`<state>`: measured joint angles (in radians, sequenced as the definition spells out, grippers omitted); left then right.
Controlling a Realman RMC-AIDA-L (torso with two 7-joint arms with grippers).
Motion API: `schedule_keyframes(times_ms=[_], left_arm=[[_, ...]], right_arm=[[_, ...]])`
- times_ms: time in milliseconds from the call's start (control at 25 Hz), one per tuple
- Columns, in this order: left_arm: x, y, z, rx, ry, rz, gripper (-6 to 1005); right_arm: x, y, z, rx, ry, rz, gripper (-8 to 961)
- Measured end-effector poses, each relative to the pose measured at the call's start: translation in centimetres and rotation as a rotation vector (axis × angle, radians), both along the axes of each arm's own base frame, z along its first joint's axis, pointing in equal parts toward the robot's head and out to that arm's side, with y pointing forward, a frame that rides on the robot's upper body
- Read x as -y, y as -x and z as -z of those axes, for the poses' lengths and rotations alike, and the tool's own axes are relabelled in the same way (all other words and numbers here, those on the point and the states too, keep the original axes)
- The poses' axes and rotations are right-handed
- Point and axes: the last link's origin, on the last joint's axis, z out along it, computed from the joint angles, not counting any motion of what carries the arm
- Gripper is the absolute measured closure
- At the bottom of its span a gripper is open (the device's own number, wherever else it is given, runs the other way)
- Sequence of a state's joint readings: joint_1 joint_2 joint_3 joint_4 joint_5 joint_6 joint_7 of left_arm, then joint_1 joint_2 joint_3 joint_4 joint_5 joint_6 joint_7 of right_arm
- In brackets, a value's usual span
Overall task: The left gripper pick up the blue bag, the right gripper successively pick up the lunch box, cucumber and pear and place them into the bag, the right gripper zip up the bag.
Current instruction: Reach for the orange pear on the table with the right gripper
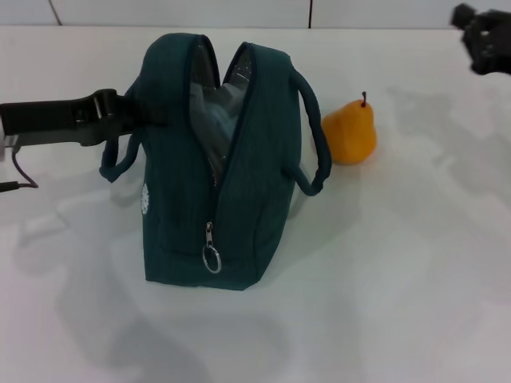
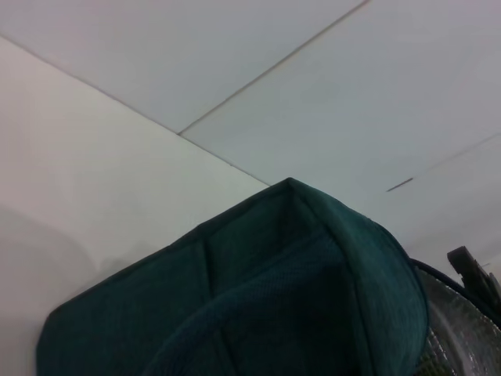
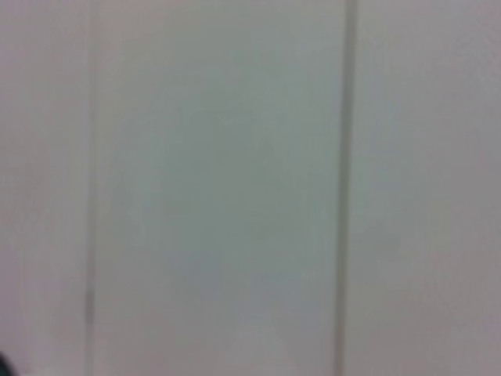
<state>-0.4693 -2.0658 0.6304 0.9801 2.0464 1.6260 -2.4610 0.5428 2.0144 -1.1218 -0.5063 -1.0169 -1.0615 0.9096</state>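
The blue bag (image 1: 231,175) stands upright on the white table (image 1: 383,279), its top zip parted so the silver lining (image 1: 211,112) shows. My left gripper (image 1: 152,112) reaches in from the left and is shut on the bag's upper left wall, just above one loop handle (image 1: 120,155). The lower part of the left wrist view is mostly filled by the bag's teal fabric (image 2: 274,298). The orange-yellow pear (image 1: 351,132) stands on the table just right of the bag's other handle (image 1: 315,144). My right gripper (image 1: 483,36) hangs high at the far right, away from both. The lunch box and cucumber are out of view.
The ring zip pull (image 1: 211,259) hangs low on the bag's near end. A dark cable (image 1: 16,179) trails from the left arm at the left edge. The right wrist view holds only a pale panelled surface (image 3: 235,188).
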Motion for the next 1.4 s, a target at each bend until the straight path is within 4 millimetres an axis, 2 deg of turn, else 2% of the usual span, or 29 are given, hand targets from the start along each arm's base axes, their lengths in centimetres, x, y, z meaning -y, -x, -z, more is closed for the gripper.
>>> schedule_keyframes(times_ms=[200, 400, 680, 840, 1040, 1280, 1360, 1400], left_arm=[[0.0, 0.0, 0.1, -0.003, 0.001, 0.005, 918], [0.0, 0.0, 0.2, -0.007, -0.001, 0.008, 917], [0.0, 0.1, 0.1, -0.008, -0.003, 0.007, 917], [0.0, 0.0, 0.2, -0.007, -0.003, 0.007, 917], [0.0, -0.1, 0.3, -0.002, -0.001, 0.009, 917], [0.0, -0.1, 0.4, -0.001, 0.0, 0.007, 916], [0.0, -0.1, 0.4, -0.001, -0.001, 0.006, 916], [0.0, -0.1, 0.4, -0.001, -0.001, 0.006, 916]], right_arm=[[0.0, -1.4, -1.3, -0.026, -0.05, 0.052, 939], [0.2, -1.5, -1.2, -0.02, -0.038, 0.055, 937], [1.0, 1.3, 2.7, 0.068, 0.125, -0.085, 935], [0.7, 2.6, 4.7, 0.121, 0.184, -0.114, 933], [0.8, 3.0, 5.9, 0.15, 0.224, -0.126, 744], [1.0, 2.5, 6.5, 0.151, 0.245, -0.099, 507], [1.0, 2.4, 6.5, 0.149, 0.243, -0.095, 272], [1.0, 2.3, 6.5, 0.148, 0.242, -0.092, 271]])
